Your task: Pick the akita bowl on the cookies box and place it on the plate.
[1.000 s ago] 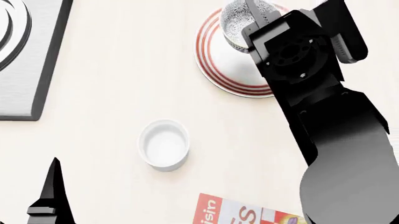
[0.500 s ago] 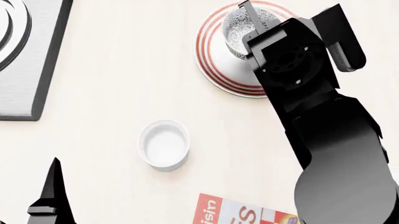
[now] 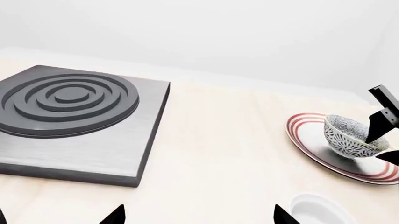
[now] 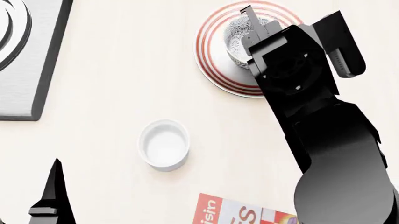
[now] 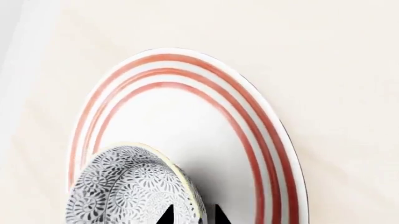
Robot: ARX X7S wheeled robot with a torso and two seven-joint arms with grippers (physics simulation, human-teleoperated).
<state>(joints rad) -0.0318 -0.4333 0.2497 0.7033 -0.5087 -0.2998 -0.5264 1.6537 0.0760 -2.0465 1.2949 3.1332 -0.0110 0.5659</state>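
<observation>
now akita bowl [image 3: 349,138] tilted on plate [image 3: 309,142], right pincer [image 4: 252,28] pinching its rim; white cup [image 4: 163,144] on counter [image 4: 124,84] nearby.

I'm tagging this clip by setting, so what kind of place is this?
Likely a simulated kitchen counter: a stove burner, a red-ringed plate holding a patterned bowl, and a cookies box.

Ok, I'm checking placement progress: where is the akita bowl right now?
In the head view the akita bowl is at upper right, over the plate, with the right gripper at its rim. The left wrist view shows it tilted, low on the plate.
</observation>
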